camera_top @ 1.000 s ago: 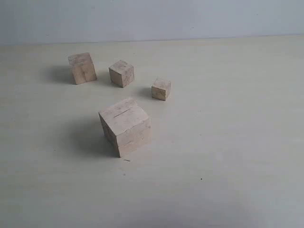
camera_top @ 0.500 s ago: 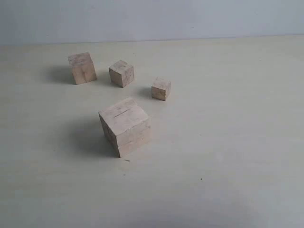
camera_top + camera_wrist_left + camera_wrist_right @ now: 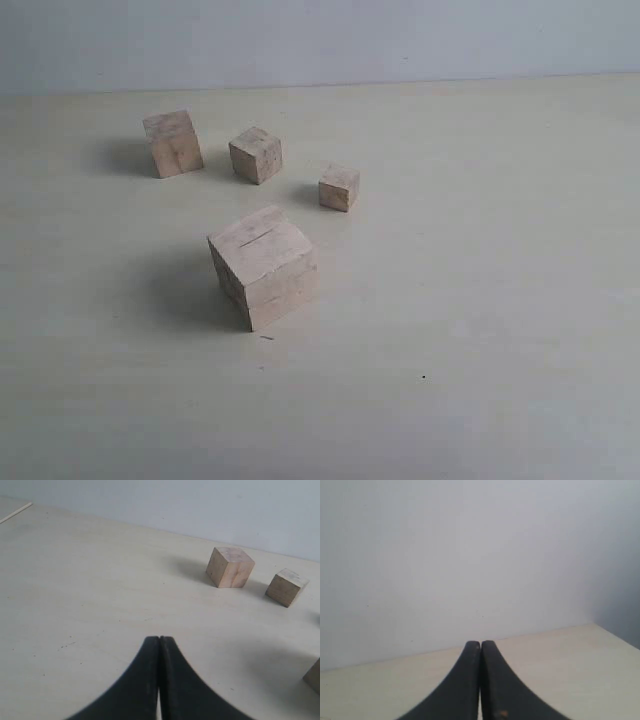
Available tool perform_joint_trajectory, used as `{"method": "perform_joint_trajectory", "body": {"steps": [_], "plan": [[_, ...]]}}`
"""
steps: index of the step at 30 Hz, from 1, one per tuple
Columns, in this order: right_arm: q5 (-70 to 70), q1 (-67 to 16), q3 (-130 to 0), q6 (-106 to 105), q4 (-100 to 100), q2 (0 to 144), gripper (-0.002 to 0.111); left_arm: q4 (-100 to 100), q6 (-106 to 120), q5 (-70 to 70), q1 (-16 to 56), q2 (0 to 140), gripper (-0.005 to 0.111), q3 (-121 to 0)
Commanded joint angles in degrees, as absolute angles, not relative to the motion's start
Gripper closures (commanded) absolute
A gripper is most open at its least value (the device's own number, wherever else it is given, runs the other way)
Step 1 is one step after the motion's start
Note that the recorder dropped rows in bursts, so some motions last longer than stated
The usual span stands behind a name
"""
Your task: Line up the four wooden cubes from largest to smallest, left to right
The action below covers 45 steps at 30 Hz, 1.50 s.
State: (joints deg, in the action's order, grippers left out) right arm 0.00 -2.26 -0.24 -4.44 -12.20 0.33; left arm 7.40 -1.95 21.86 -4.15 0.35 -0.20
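While the largest cube (image 3: 263, 265), a thin dark slit on its top face, sits alone nearest the camera, we see the other three in a loose row behind it, none touching: the second-largest cube (image 3: 173, 143) at left, the third cube (image 3: 256, 154) beside it, the smallest cube (image 3: 340, 187) to the right. Bare table (image 3: 480, 300) spreads wide to the right and front, and its far edge meets the wall (image 3: 400, 40) well behind the row. We find the left end effector (image 3: 159, 645) and the right end effector (image 3: 480, 647) both closed, empty.

Largest cube (image 3: 263, 265) in front, smaller cubes (image 3: 256, 154) — behind
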Motion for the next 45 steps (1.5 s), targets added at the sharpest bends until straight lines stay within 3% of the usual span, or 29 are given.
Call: {"method": "perform_joint_trajectory", "body": {"steps": [1, 8, 15, 23, 26, 29, 34, 45], "plan": [[-4.98, -1.96, 0.00, -4.46, -12.52, 0.00, 0.108, 7.45, -1.75, 21.01, -4.01, 0.00, 0.107, 0.00], [-13.64, -1.96, -1.65, 7.15, -14.36, 0.00, 0.108, 7.45, -1.75, 21.01, -4.01, 0.00, 0.107, 0.00], [-1.69, -1.96, -14.35, 2.27, -14.36, 1.66, 0.108, 7.45, -1.75, 21.02, -4.01, 0.00, 0.107, 0.00], [17.82, -2.52, -37.22, -9.07, -14.63, 19.11, 0.108, 7.45, -1.75, 21.02, -4.01, 0.00, 0.107, 0.00], [23.48, -8.02, -44.20, -18.74, -18.67, 27.82, 0.108, 7.45, -1.75, 21.02, -4.01, 0.00, 0.107, 0.00], [34.92, -16.84, -51.11, -35.01, -35.78, 41.88, 0.108, 7.45, -1.75, 21.02, -4.01, 0.00, 0.107, 0.00], [49.23, -28.34, -53.70, -51.25, -57.06, 58.81, 0.108, 7.45, -1.75, 21.02, -4.01, 0.00, 0.107, 0.00], [44.92, -28.96, -53.70, -52.98, -72.52, 69.25, 0.108, 7.45, -1.75, 21.02, -4.01, 0.00, 0.107, 0.00]]}}
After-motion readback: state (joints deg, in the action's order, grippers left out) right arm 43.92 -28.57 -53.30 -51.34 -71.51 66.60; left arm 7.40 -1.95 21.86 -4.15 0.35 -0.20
